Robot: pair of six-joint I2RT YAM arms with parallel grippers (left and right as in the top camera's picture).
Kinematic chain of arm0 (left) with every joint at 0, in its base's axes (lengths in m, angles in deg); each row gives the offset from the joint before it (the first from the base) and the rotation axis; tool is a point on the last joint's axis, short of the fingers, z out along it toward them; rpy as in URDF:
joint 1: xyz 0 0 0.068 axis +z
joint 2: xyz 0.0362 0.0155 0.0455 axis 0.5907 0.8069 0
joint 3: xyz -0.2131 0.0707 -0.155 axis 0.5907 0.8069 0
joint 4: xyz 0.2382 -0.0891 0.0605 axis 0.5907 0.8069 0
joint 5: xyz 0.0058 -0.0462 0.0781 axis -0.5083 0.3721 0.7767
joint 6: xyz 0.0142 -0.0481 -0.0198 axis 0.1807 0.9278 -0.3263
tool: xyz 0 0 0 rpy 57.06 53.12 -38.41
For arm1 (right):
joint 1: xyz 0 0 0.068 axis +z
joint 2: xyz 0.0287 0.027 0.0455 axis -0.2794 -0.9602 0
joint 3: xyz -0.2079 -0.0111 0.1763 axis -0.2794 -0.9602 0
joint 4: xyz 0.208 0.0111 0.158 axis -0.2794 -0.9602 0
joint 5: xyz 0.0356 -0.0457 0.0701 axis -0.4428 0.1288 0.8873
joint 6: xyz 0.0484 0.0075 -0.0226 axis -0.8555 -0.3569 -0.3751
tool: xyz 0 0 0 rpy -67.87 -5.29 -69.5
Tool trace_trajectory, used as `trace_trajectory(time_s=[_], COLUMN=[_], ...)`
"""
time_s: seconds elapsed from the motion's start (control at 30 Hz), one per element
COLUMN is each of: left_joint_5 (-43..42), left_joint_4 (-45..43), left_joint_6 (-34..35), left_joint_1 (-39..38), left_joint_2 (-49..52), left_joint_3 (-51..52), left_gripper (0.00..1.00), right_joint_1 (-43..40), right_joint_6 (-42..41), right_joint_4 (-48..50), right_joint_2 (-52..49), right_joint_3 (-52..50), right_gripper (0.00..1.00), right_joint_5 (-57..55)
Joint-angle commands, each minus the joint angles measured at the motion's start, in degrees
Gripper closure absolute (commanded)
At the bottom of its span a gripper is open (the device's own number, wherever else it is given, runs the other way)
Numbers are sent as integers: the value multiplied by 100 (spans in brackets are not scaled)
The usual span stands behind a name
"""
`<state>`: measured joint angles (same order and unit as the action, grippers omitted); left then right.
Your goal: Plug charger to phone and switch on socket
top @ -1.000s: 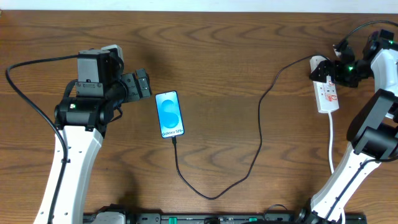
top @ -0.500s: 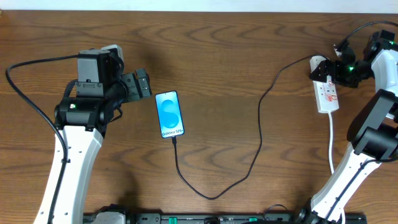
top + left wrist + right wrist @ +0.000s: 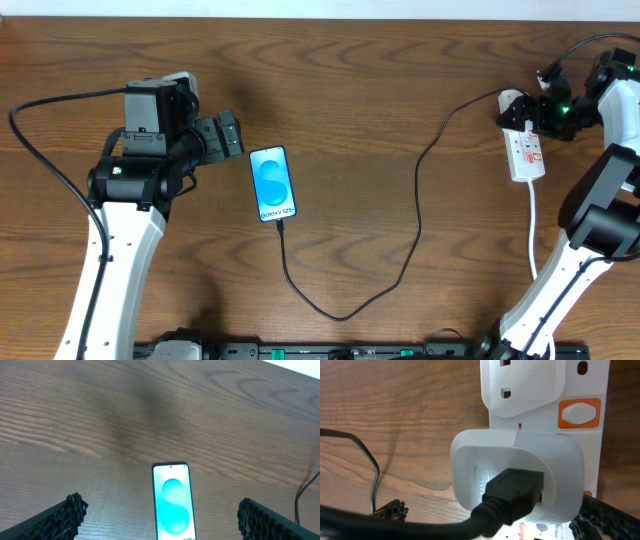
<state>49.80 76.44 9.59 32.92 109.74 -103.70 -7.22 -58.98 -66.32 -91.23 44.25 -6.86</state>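
Note:
The phone (image 3: 273, 184) lies flat left of centre with its blue-and-white screen lit; it also shows in the left wrist view (image 3: 172, 505). The black charger cable (image 3: 415, 210) runs from the phone's near end in a loop to a white adapter (image 3: 520, 472) seated in the white socket strip (image 3: 527, 152). My left gripper (image 3: 232, 135) is open and empty just left of the phone, its fingers (image 3: 162, 525) wide on either side. My right gripper (image 3: 530, 115) is open at the strip's far end, its fingers (image 3: 490, 520) straddling the adapter. An orange switch (image 3: 578, 412) sits beside the adapter.
The strip's white cord (image 3: 533, 235) runs toward the front edge past the right arm's base. A black cable (image 3: 40, 150) hangs from the left arm. The wooden table (image 3: 380, 90) carries nothing else in view.

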Motion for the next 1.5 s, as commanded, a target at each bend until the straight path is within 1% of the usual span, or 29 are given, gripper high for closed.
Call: trace_trajectory(time_s=[0.0, 0.43, 0.77, 0.87, 1.0, 1.47], left_joint_5=[55, 55, 55, 55, 55, 55], left_joint_4=[20, 20, 17, 20, 20, 17], left_joint_6=[-52, -52, -52, -52, -52, -52], left_joint_1=[-13, -13, -13, -13, -13, -13], left_joint_2=[7, 7, 7, 7, 7, 7], left_joint_3=[-127, -127, -127, -127, -127, -127], left_gripper=[1, 1, 1, 1, 1, 1], right_joint_1=[181, 186, 227, 221, 166, 39], right_joint_6=[-151, -192, -199, -345, -896, -1416], right_joint_4=[-221, -337, -251, -234, -289, -1010], right_joint_2=[-129, -129, -129, -127, -125, -125], right_joint_3=[-221, -221, -221, -214, -72, 1045], right_gripper=[1, 1, 1, 1, 1, 1], right_joint_5=[638, 710, 708, 326, -706, -1534])
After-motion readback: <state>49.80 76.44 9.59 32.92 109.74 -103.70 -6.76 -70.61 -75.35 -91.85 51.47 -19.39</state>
